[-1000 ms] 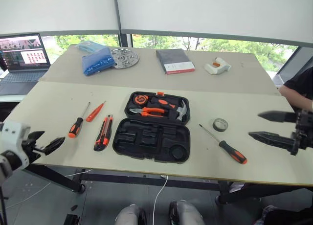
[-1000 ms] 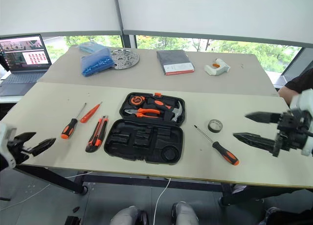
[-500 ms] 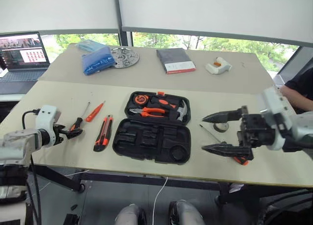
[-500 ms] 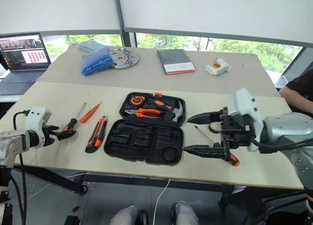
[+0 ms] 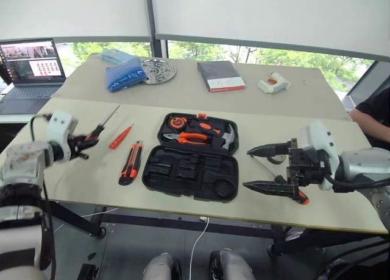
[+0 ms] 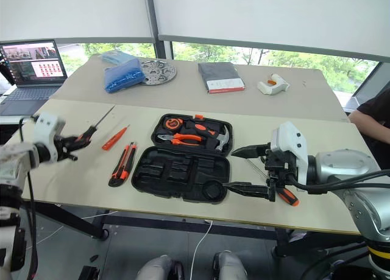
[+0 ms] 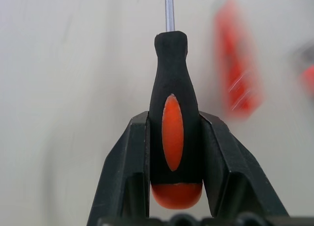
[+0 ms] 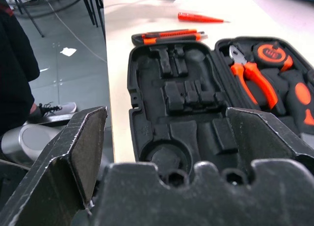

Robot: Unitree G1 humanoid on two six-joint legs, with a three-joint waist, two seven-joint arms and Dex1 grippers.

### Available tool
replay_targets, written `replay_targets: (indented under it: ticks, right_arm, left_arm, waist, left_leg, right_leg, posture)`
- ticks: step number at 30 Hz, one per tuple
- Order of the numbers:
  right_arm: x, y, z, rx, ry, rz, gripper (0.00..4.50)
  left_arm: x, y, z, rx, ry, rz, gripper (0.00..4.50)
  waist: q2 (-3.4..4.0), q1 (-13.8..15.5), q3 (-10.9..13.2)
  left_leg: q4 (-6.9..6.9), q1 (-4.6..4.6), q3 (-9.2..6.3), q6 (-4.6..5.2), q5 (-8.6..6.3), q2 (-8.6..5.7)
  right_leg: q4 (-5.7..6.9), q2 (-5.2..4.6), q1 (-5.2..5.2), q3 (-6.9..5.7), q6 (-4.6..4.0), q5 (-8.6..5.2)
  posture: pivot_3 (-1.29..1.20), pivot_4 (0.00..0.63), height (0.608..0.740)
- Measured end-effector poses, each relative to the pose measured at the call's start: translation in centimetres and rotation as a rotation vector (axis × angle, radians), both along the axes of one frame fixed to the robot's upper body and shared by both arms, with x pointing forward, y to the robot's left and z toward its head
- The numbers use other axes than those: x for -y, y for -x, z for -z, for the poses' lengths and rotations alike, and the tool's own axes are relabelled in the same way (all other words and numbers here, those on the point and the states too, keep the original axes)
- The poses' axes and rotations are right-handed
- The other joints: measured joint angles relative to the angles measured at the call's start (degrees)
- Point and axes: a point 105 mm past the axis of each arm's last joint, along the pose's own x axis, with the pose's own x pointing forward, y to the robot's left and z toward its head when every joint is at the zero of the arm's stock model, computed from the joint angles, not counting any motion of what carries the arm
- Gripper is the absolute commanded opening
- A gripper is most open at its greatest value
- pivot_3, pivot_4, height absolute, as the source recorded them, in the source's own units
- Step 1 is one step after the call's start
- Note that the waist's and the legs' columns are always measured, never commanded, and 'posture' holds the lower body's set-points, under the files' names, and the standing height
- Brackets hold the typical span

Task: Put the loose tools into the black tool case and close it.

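The left pincer [image 7: 172, 152] clamps the black-and-orange handle of a screwdriver [image 7: 172, 132], its shaft pointing away from the fingers, lifted off the worktop [image 5: 73, 170]. The right pincer [image 6: 244, 169] stands wide, holding nothing, just beside the open black tool case [image 6: 183, 173], with a second screwdriver [image 6: 286, 196] on the worktop under it. The slim orange screwdriver [image 5: 120, 137] and utility knife [image 5: 129, 163] lie between the left pincer and the case.
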Motion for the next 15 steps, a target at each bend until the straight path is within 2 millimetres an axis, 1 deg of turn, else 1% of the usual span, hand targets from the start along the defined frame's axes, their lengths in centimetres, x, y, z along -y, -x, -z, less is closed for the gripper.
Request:
replay_targets:
  ticks: [1, 2, 3, 5, 7, 8, 10, 12, 15]
  right_arm:
    - [0.0, 0.1, 0.1, -0.002, 0.001, 0.006, 4.50]
    - [0.1, 0.1, 0.3, -0.002, 0.002, 0.016, 4.50]
    - [0.1, 0.2, 0.3, -0.001, 0.003, 0.021, 4.50]
    - [0.4, 0.3, 0.6, -0.007, 0.005, 0.044, 4.50]
    - [0.5, 0.3, 0.8, -0.009, 0.006, 0.061, 4.50]
    - [0.6, 0.3, 0.9, -0.009, 0.007, 0.076, 4.50]
    - [0.8, 0.2, 1.1, -0.011, 0.008, 0.092, 4.50]
    - [1.0, 0.2, 1.2, -0.012, 0.010, 0.112, 4.50]
    - [1.1, 0.4, 1.3, -0.007, 0.013, 0.125, 4.50]
  left_arm:
    - [1.5, -0.1, -1.0, 0.024, -0.014, 0.092, 0.89]
    - [3.2, -0.1, -1.8, 0.039, -0.027, 0.187, 0.89]
    - [4.9, -0.2, -2.0, 0.040, -0.034, 0.270, 0.89]
    - [9.1, 0.2, -1.0, 0.005, -0.086, 0.491, 0.89]
    - [12.4, 0.8, 0.9, -0.052, -0.155, 0.668, 0.89]
    - [13.7, 0.9, 1.8, -0.077, -0.187, 0.739, 0.89]
    - [14.9, 1.1, 2.6, -0.095, -0.234, 0.812, 0.89]
    - [15.9, 1.0, 2.8, -0.088, -0.290, 0.874, 0.89]
    - [16.1, 0.8, 3.4, -0.081, -0.381, 0.910, 0.89]
  waist:
    - [0.00, -0.1, 0.0]
    - [0.01, -0.1, 0.0]
    - [0.02, -0.2, 0.0]
    - [0.02, -0.2, 0.0]
    - [0.01, -0.3, 0.0]
    - [-0.01, -0.5, 0.0]
    - [-0.03, -0.9, 0.0]
    - [-0.04, -1.3, 0.0]
    - [-0.03, -1.5, 0.0]
  left_leg:
    - [0.03, -0.05, 0.00, 0.02, 0.00, -0.02]
    - [0.07, -0.08, -0.01, 0.33, 0.14, -0.06]
    - [0.07, -0.08, -0.01, 0.59, 0.27, -0.10]
    - [0.11, -0.10, -0.01, 0.67, 0.30, -0.14]
    - [0.15, -0.12, -0.03, 0.69, 0.31, -0.14]
    - [0.20, -0.15, -0.04, 0.72, 0.33, -0.11]
    - [0.23, -0.14, -0.06, 0.73, 0.34, -0.03]
    - [0.22, -0.11, -0.12, 0.74, 0.34, 0.03]
    - [0.22, -0.10, -0.21, 0.75, 0.33, 0.05]
  right_leg:
    - [-0.02, 0.00, -0.01, -0.04, 0.00, 0.00]
    - [0.00, 0.00, -0.01, -0.06, 0.04, -0.01]
    - [0.00, 0.01, 0.00, -0.06, 0.10, -0.04]
    - [0.00, 0.14, 0.03, -0.09, 0.16, -0.07]
    - [0.00, 0.20, 0.03, -0.08, 0.17, -0.08]
    - [-0.01, 0.19, 0.02, -0.05, 0.17, -0.08]
    - [-0.01, 0.25, 0.02, -0.01, 0.17, -0.08]
    - [0.00, 0.29, 0.02, 0.02, 0.17, -0.08]
    - [0.02, 0.28, 0.02, 0.04, 0.16, -0.08]
  posture:
    - [0.00, 0.150, 0.718]
    - [0.00, 0.150, 0.718]
    - [0.00, 0.150, 0.718]
    - [0.00, 0.150, 0.718]
    - [0.00, 0.150, 0.718]
    - [0.00, 0.150, 0.718]
    - [0.00, 0.150, 0.718]
    - [0.00, 0.150, 0.718]
    - [0.00, 0.150, 0.718]
